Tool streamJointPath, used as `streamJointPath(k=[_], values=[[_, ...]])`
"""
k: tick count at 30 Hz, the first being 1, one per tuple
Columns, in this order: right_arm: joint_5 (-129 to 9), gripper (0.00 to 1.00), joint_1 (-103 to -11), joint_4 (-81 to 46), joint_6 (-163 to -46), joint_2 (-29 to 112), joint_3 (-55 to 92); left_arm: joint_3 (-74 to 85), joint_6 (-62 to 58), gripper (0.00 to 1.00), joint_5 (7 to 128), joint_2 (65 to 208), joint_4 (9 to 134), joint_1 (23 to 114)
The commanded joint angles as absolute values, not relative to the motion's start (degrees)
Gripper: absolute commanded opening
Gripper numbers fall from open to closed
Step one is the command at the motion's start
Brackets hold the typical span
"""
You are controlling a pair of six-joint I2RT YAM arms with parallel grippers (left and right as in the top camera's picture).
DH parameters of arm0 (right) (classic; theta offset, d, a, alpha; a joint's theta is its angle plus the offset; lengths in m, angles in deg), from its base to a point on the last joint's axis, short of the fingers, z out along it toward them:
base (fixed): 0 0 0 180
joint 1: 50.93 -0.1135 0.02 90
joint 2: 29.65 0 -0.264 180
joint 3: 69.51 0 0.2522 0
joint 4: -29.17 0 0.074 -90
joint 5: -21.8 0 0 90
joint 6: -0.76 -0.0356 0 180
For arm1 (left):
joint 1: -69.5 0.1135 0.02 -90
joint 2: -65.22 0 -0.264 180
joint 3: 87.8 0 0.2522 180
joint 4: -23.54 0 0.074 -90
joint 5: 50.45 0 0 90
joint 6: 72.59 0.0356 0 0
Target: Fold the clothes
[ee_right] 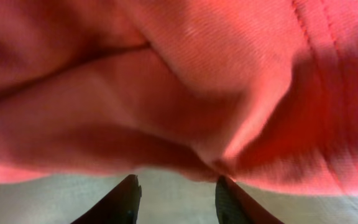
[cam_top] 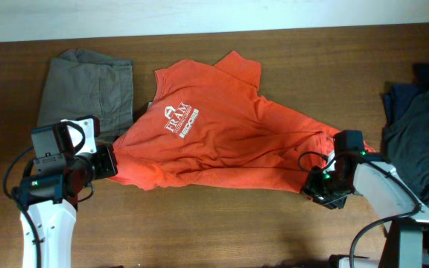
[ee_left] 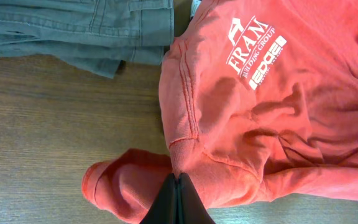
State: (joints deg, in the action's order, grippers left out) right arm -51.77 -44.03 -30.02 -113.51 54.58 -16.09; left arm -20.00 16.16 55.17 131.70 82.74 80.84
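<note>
Overhead, we are seeing the T-shirt (cam_top: 222,141) unfolded; left gripper (ee_left: 178,182) is pinching its edge, right gripper (ee_right: 176,184) is partly open.

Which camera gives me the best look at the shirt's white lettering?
Left wrist: the lettering is large and sharp there, readable as FRAM. Overhead shows it whole but small on the shirt. Right wrist shows only orange fabric, no lettering.
</note>
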Motion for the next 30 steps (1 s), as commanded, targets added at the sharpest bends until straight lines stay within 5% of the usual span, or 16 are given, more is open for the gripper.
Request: streamJointPath(k=[1,6,9,11,22,30], values=[[-50.57,0.45,-43.77,-26.44,-121.79,54.58,-19.48,-19.06,16.99,0.0,54.8,131.09,82.58,81.01],[-50.81,0.41,-43.77,-22.83,-124.26,54.58,-21.8,-19.06,16.99,0.0,54.86,131.09,82.65,81.01],[-50.79,0.11,-43.73,-23.14,-123.1,54.56,-21.1,-19.06,16.99,0.0,55.02,131.09,82.63,81.01],[-50.83,0.04,-43.73,-24.78,-121.64,54.47,-19.72,-19.06,17.01,0.0,55.02,131.09,82.63,81.01],[-60.62,0.04,-43.73,-47.42,-107.39,48.66,4.37,-18.88,17.03,0.0,56.59,130.93,82.76,81.03],[-61.37,0.04,-43.77,-52.77,-105.57,47.1,15.4,-16.26,17.01,0.0,57.66,127.85,82.17,81.03]])
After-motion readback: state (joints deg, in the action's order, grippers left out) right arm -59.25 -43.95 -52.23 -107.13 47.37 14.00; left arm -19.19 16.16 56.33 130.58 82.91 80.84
